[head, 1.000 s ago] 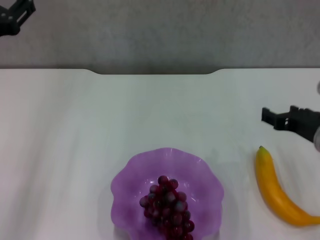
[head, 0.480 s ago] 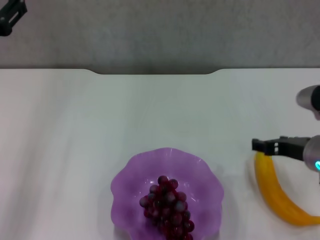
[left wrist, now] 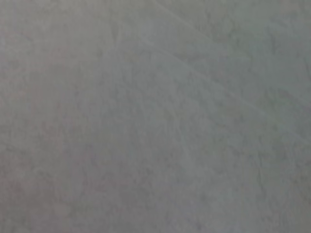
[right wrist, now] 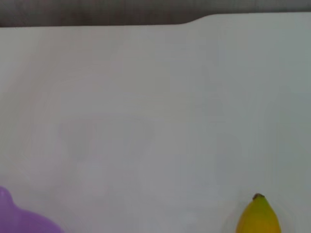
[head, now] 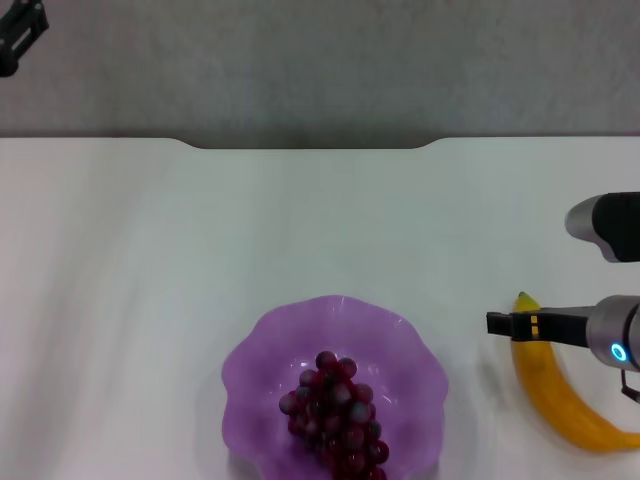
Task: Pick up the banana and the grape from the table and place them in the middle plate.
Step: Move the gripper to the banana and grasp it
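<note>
One item of two placed. Broad white tabletop [head: 320, 220]; translucent purple scalloped plate [head: 262, 362], lower centre, holding dark red grape bunch [head: 335, 414]. Curved yellow banana [head: 556, 392], lower right, on tabletop. Right gripper [head: 497, 323] over banana tip, open, nothing held. Left gripper [head: 18, 35] parked upper left. Step: banana pickup. Next: descend, clamp.

The table [head: 300, 220] lies bare from its far notched edge down to the purple scalloped plate [head: 265, 345] at the near edge, and the whole left side is open too. The plate's middle and near part are filled by the grape bunch [head: 335, 413]; its far and left parts stay free. Between the plate and the banana [head: 555, 395] near the right edge runs a narrow bare strip — the right gripper [head: 500, 324] reaches across the banana's far tip there. The left gripper [head: 20, 35] hangs beyond the far left corner.
</note>
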Tool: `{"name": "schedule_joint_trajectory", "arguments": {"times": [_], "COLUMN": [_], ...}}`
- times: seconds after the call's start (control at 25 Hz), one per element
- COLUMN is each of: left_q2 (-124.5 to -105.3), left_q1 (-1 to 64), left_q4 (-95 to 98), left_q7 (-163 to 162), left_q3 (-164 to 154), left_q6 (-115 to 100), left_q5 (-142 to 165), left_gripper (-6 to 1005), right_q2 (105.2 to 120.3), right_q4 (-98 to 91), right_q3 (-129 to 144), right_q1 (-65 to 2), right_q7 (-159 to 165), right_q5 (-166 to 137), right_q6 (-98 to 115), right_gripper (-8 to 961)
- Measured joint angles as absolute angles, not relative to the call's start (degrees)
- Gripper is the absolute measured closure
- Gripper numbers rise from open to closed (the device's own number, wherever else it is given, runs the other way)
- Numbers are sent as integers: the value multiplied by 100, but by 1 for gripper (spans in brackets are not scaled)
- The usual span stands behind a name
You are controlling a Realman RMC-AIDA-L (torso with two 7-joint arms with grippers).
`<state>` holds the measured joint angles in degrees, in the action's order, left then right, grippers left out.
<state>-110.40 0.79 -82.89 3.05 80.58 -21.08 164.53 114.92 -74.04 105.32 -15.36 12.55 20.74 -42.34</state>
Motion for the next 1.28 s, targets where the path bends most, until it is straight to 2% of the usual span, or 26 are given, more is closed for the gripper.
{"name": "schedule_joint_trajectory", "arguments": {"times": [0.44,1.0,1.28], "left_q2": [-11097,-11126,-11169], "left_q1": [46,56,30], "left_q4": [-8289,-8361,-8376], "left_q7": [308,368,398], "left_q3": [8121,8089,8107], "left_q6": [-2109,-2110,-2110], "left_q5": [16453,16453,16453], "left_gripper": [134,133,134], "right_q2": [11475,11483,11489], "right_q4": [-7188,-6065,-5763], "right_q3": [10411,10452,10546], "right_q1": [-1558,-2163,-2320], "right_q7": [1284,1250,1229], "right_q5": [2082,2299,2375], "right_q6": [-4242,-4001,-3895], "right_gripper": [198,199,286]}}
